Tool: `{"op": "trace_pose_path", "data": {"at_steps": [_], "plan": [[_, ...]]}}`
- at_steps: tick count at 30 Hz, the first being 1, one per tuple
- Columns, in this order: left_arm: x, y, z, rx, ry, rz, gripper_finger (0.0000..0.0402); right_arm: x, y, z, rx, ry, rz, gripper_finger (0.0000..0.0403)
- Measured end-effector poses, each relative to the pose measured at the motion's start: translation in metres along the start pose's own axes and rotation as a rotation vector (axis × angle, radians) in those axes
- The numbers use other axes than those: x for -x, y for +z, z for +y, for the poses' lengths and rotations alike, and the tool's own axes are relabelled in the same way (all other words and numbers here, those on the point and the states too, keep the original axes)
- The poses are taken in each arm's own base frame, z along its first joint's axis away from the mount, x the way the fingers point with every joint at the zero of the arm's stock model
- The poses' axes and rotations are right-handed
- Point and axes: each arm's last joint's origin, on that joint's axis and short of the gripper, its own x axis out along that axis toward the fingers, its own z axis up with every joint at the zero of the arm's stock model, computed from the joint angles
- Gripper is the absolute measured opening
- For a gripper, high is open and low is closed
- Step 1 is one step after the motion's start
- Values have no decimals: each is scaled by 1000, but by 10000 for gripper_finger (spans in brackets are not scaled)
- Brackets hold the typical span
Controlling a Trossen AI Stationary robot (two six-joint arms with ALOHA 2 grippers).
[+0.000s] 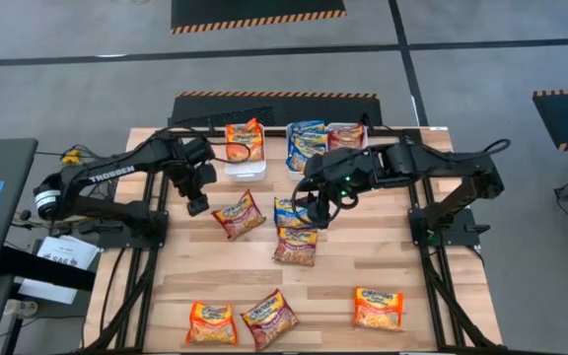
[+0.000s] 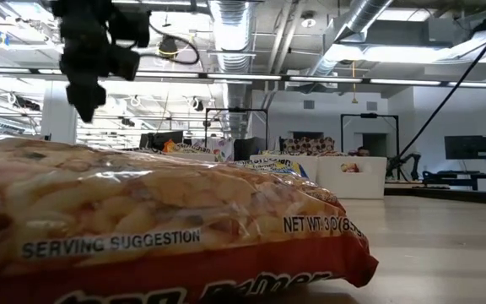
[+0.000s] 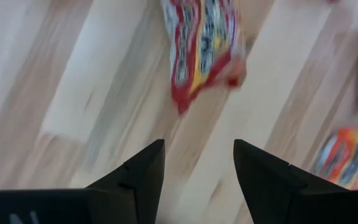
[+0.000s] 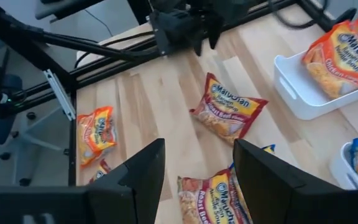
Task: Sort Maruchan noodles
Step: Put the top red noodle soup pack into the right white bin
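The high view shows three white bins along the far edge of the table (image 1: 166,286), each already holding a packet: orange in the left bin (image 1: 246,168), blue in the middle bin (image 1: 300,165), dark red in the right bin (image 1: 346,125). The rest of the Maruchan noodles lie loose on the wood: a dark red packet (image 1: 239,214) near the centre, a blue packet (image 1: 289,210) beside it and partly under the right arm, another dark red packet (image 1: 295,246) touching the blue one, and three packets well apart along the near edge.

The left gripper (image 1: 198,205) hangs just beside the central dark red packet, fingers spread and empty; its wrist view shows that packet (image 3: 201,46) ahead of the parted fingers. The right gripper (image 1: 317,210) hovers over the blue packet, likewise spread and empty.

The step in hand looks like picking up the next loose packets. To do it well, each gripper should probably descend square onto a single packet, straddling a crimped edge or the puffed middle, since slick film slips easily. The right arm should take care to pinch only the blue packet, not the dark red one against it, and carry it to the middle bin. The arms work close together, so staggering their moves would avoid a clash.
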Motion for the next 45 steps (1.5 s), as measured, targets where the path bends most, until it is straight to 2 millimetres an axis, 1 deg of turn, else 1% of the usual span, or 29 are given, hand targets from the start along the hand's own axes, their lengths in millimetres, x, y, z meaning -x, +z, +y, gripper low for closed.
{"op": "trace_pose_path", "data": {"at_steps": [2,5,8,14,23,27,33,41,45], "plan": [[-12,0,9,55,-48,-58,176,-2,-1,2,-9,1,8,216],[-25,0,18,118,-50,-117,176,-2,-2,3,-8,5,9,216],[-34,1,21,124,-56,-143,176,-2,-2,3,-9,4,8,216],[-41,5,22,86,-105,-192,176,-2,-2,2,-9,3,8,216],[-39,13,21,62,-117,-264,176,-2,-2,1,-10,0,11,214],[-46,17,22,70,-124,-249,176,-2,-1,1,-9,-1,11,210],[-69,26,21,60,-163,-179,176,-2,-1,-1,-12,-7,13,208],[-100,29,17,54,-186,-61,176,-2,-1,-1,-7,-9,15,208],[-110,31,15,45,-214,-33,176,-2,-1,-1,-5,-9,16,208]]}}
